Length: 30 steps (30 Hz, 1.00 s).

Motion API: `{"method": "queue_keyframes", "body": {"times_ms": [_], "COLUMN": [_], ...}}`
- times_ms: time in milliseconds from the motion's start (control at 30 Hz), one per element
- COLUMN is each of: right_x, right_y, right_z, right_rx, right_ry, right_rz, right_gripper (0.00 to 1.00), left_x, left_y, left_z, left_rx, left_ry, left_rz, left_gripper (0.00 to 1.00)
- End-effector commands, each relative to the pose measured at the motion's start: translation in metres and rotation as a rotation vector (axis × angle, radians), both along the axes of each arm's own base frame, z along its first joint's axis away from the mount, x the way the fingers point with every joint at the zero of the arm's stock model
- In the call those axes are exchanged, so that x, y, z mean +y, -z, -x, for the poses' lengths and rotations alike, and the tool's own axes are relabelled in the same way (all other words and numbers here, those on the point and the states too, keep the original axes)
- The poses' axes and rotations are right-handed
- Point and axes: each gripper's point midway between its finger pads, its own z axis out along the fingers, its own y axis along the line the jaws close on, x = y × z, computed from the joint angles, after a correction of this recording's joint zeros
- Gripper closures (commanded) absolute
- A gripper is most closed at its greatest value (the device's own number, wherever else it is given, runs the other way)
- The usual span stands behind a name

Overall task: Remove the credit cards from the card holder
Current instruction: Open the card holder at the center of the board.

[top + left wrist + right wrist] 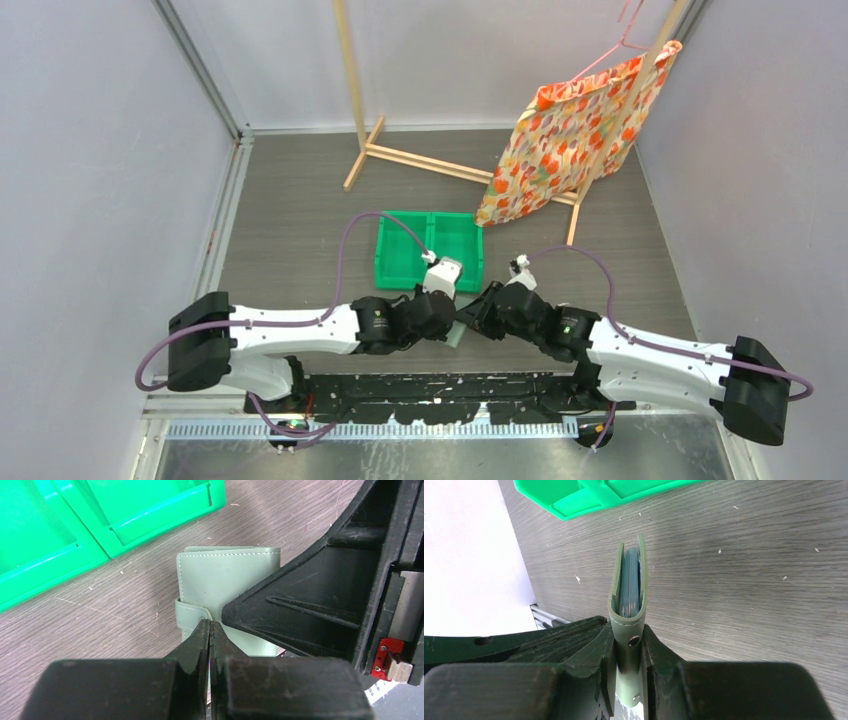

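Worktop, overhead view: grey wood-grain worktop (290,220) inside white walls; a wooden rack (420,160) with a floral cloth (570,140) stands at the back, and a green bin (405,250) sits mid-surface.
Arms, overhead view: left arm (300,332) and right arm (650,355) meet nose to nose just in front of the bin.
Card holder, overhead view: only a pale sliver of the card holder (457,333) shows between the two wrists, close to the bin but apart from it.
Left wrist view, card holder: the grey-green cover (225,575) faces the camera, folded shut, with its strap (190,611) wrapping round the edge.
Left jaws: pressed tip to tip right at the strap's end; whether any of the strap is caught between them cannot be told.
Left wrist view, right jaws: one black finger lies across the cover.
Right wrist view, card holder: seen edge-on (614,595), standing clear of the worktop.
Right jaws: narrowly parted and clamped on the strap end (628,635) of the holder.
Credit cards: thin bluish edges (630,580) are packed between the covers, none out.
Handling: light, soft and floppy at the fold, so it probably twists when held by one end. The cards are stiff, slick and tightly packed.
Where to grip: probably the strap tab first, to unsnap it, then one cover while the other is peeled back.
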Motion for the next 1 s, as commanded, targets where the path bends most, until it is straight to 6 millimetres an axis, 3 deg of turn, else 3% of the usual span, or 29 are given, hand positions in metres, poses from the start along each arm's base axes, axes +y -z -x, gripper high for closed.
{"method": "queue_keyframes", "body": {"times_ms": [0,400,633,700,767,800,900,967], "right_x": [0.017,0.018,0.011,0.011,0.011,0.012,0.013,0.013], "right_y": [-0.045,-0.040,-0.039,-0.038,-0.037,-0.036,-0.036,-0.035], "right_z": [-0.003,0.000,0.000,0.000,-0.001,0.000,0.000,-0.001], "right_rx": [-0.068,-0.062,-0.068,-0.069,-0.066,-0.065,-0.064,-0.062], "right_ry": [-0.021,-0.037,-0.021,-0.020,-0.019,-0.021,-0.023,-0.022], "right_rz": [-0.154,-0.152,-0.143,-0.142,-0.139,-0.139,-0.141,-0.139], "right_gripper": [0.99,0.99,0.99,0.99,0.99,0.99,0.99,0.99], "left_x": [0.039,0.056,0.063,0.063,0.064,0.063,0.056,0.049], "left_y": [0.009,0.004,-0.018,-0.026,-0.031,-0.033,-0.039,-0.040], "left_z": [-0.015,-0.017,-0.009,-0.004,0.001,0.003,0.009,0.012], "left_rx": [-0.060,-0.080,-0.067,-0.057,-0.046,-0.042,-0.035,-0.029], "left_ry": [-0.124,-0.158,-0.138,-0.110,-0.090,-0.077,-0.019,0.011], "left_rz": [-0.099,-0.116,-0.032,0.007,0.037,0.052,0.085,0.091], "left_gripper": [1.00,0.99,0.98,0.82,0.53,0.43,0.25,0.21]}}
